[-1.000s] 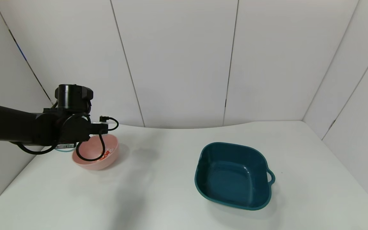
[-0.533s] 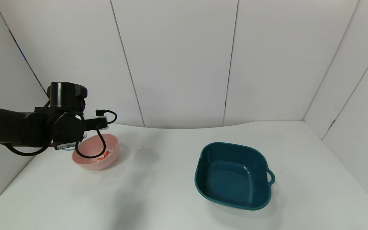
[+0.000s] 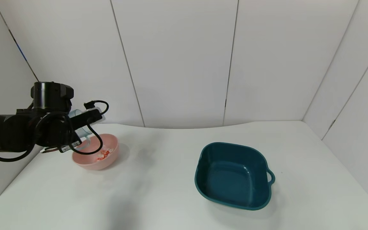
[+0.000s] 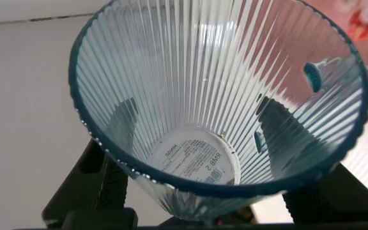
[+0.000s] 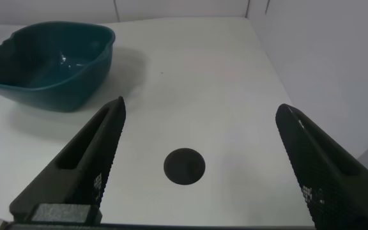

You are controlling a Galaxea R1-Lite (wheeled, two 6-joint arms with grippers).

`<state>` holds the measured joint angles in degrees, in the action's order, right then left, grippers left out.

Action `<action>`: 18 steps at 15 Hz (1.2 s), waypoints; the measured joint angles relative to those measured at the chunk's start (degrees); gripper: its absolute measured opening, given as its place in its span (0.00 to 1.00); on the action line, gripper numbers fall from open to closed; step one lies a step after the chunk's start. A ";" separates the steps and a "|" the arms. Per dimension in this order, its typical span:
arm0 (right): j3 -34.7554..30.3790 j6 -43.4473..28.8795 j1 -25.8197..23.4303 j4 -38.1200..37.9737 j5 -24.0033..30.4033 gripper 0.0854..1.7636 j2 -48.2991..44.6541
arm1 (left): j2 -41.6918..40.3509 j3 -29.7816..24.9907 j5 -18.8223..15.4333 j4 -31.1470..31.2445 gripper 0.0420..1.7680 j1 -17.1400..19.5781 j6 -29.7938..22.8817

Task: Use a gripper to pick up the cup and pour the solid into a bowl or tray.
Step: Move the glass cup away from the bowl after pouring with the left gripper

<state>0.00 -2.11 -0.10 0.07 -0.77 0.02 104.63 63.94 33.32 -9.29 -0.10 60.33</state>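
My left gripper (image 3: 80,127) is shut on the pale-blue ribbed cup (image 3: 81,127), held tilted above the far left edge of the pink bowl (image 3: 111,156). In the left wrist view the cup (image 4: 209,83) is empty, its white bottom label showing, with my black fingers (image 4: 110,124) pressed on both sides. The pink-red and whitish solid (image 3: 103,154) lies inside the bowl. My right gripper (image 5: 200,147) is open and empty, out of the head view, over bare table.
A dark teal squarish tray (image 3: 233,175) with a handle stands right of centre; it also shows in the right wrist view (image 5: 43,61). A round black hole (image 5: 184,166) is in the table under my right gripper. The table's left edge is close to the bowl.
My left arm has moved slightly to the left with the cup, which now shows tilted above the bowl's rim. The solid in the bowl is now uncovered.
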 joint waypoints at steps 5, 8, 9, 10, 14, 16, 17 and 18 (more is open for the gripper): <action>0.00 0.00 0.00 0.00 0.00 0.97 0.00 | -0.50 0.55 -14.25 -0.35 0.74 1.50 -18.49; 0.00 0.00 0.00 0.00 -0.02 0.97 0.00 | -1.16 0.63 -22.10 -0.52 0.74 1.55 -29.46; 0.00 0.02 0.02 0.00 0.00 0.97 0.00 | -1.41 0.63 -23.95 -0.60 0.74 1.52 -33.00; 0.00 0.02 0.02 0.00 0.00 0.97 0.00 | -1.68 0.50 -26.56 -0.85 0.74 1.44 -35.94; 0.00 0.00 0.05 0.00 0.00 0.97 0.00 | -2.60 -0.99 -34.33 -5.36 0.74 0.21 -47.03; 0.00 0.00 0.05 0.00 -0.02 0.97 0.00 | -2.60 -1.76 -34.57 -7.90 0.74 -1.94 -51.13; 0.00 0.00 0.05 0.00 -0.02 0.97 0.00 | -2.43 -2.08 -34.55 -9.36 0.74 -3.10 -52.29; 0.00 0.00 0.05 0.00 0.00 0.97 0.00 | -2.15 -2.50 -34.44 -10.61 0.74 -4.30 -53.25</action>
<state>0.00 -2.11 -0.05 0.07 -0.77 0.02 102.49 61.44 -1.12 -19.90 -4.40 7.08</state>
